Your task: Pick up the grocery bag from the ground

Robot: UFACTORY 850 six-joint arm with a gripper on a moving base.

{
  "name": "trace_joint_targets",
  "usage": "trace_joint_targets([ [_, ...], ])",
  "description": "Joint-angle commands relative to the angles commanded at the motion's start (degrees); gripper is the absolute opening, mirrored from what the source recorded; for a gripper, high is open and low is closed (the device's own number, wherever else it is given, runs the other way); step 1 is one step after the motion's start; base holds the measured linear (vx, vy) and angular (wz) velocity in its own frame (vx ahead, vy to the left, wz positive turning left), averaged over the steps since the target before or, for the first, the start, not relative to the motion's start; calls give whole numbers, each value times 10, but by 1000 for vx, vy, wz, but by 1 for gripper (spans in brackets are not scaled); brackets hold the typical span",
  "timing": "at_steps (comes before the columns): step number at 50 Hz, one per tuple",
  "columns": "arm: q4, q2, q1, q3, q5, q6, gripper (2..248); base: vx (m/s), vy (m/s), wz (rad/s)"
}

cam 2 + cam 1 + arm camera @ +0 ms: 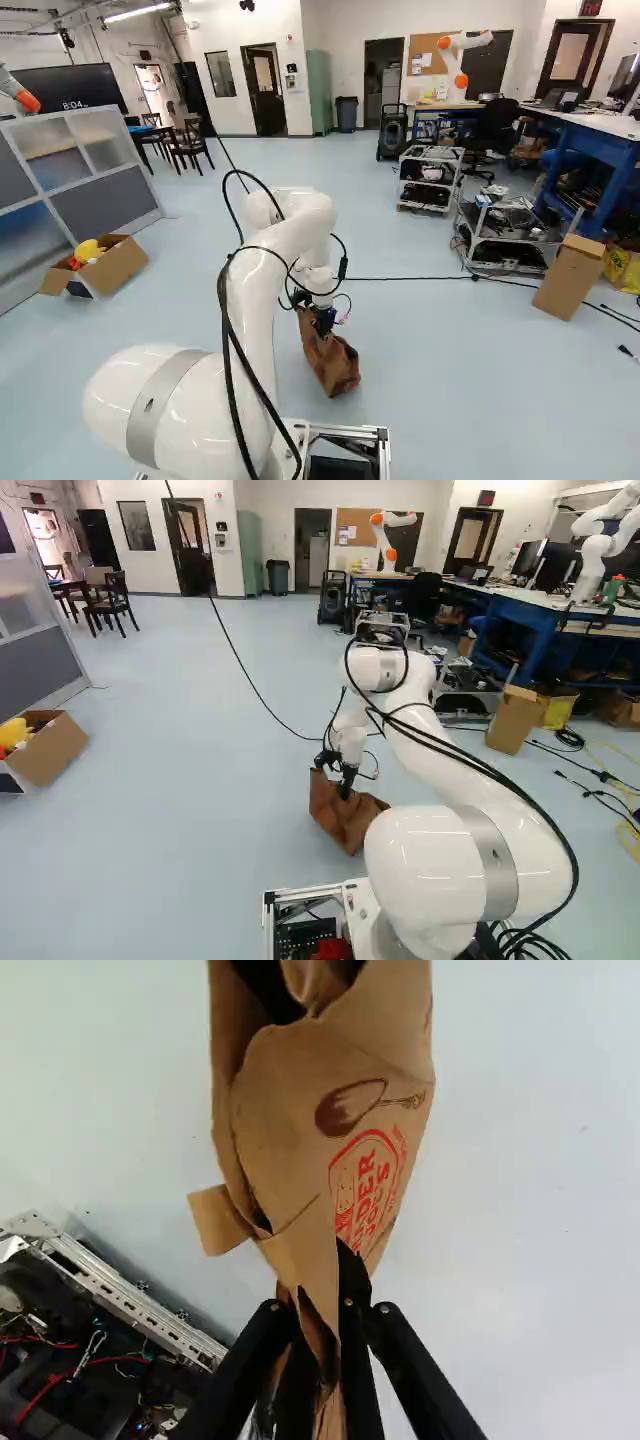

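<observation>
Gripper [337, 772]: pinching the bag; in the wrist view you see brown paper squeezed between the two fingers, one pressing from each side.
Bag [345, 815]: under the gripper, tilted and creased, just ahead of the base in both base views; you cannot tell whether its underside touches the floor [200, 810].
Paper: narrow and folded at the fingers, wider ahead of them, with red print and a dark spoon drawing facing you (a small flap sticks out at one side).
Arm [470, 770]: bent forward, then down to the bag, cables looping along it.
Frame [130, 1300]: the base's metal edge, beside the bag in the wrist view, with wiring inside it.
Box [120, 265]: open, at the left of your right base view, yellow and red things in it.
Carton [512, 720]: upright at the right of your left base view, well apart from the bag.
</observation>
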Motion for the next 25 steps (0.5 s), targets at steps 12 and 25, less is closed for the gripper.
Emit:
trace_joint_targets([
  [12,0,26,0,23,0,0,21,0,0,0],
  [25,0,55,0,48,0,0,21,0,0,0],
])
